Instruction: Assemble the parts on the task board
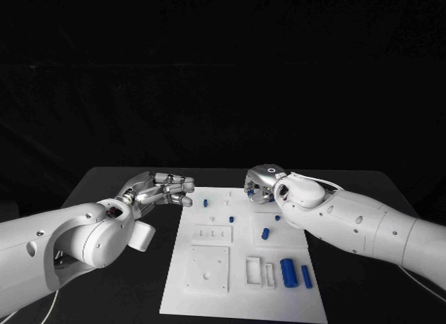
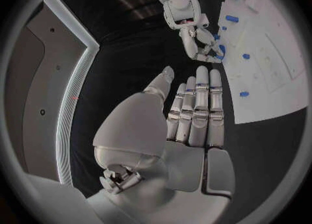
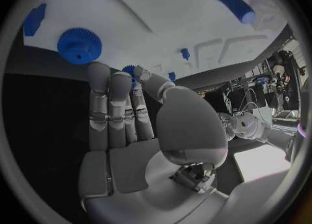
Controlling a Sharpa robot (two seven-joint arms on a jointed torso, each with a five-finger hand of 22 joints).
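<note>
Gear point(image 3: 79, 45) beside right hand point(image 3: 120, 107)

The setting is a robotics lab or test cell with a staged work area. A matte black table point(image 1: 116, 182) carries a flat white plastic task board point(image 1: 244, 270) with cut-out recesses and small blue plastic parts point(image 1: 289, 273), and a black backdrop hangs behind it. In the right wrist view, a cluttered bench of equipment and cables point(image 3: 250, 91) stands past the table's edge. In the left wrist view, a grey wall panel edged with a bright white light strip point(image 2: 75, 94) borders the space.
</note>
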